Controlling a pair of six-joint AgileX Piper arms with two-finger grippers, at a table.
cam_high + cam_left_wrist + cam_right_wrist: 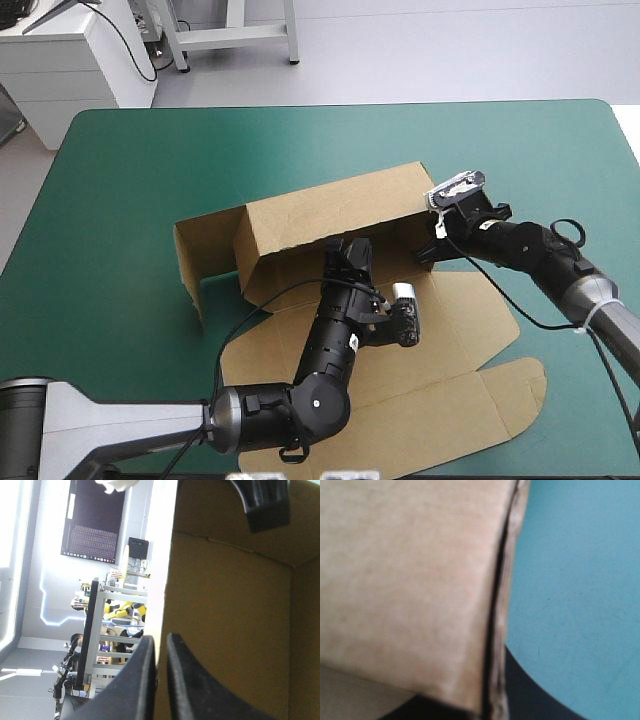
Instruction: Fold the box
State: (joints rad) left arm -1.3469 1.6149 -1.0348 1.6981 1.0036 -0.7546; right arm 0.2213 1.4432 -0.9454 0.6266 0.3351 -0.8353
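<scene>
Where the box (330, 210) stands near the middle of the teal-green cover (140, 150), the arms mask much of it. Its long wall is raised, with a short flap bent off at the wall's 9 o'clock end. The rest of the board lies flat toward 5 o'clock, its rounded tab close to the cover's near edge.

The left gripper (345, 252) reaches up from 7 o'clock and covers the middle of the wall, so the fold at the wall's base cannot be seen there. In its wrist view the black fingers (140, 680) are nearly together, with the wall's pale top edge showing past them and the brown inner face to one side. One more black finger (265, 505) shows at the far end of that wall, only partly in view.

The right gripper (433, 232) comes in from 3 o'clock and sits at the wall's 3 o'clock corner. Its wrist view is filled on the left by board, seen so close that no flap can be told apart. A doubled edge runs down between two dark shapes. One finger (530, 695) is plain on the cover's side and the other is mostly hidden under the board, so the gripper looks pinched on the box.

Bare cover lies wide at 12 and 9 o'clock. At 3 o'clock the strip is narrower and the right arm crosses it. At 6 o'clock the flat board leaves little cover before the near edge.
</scene>
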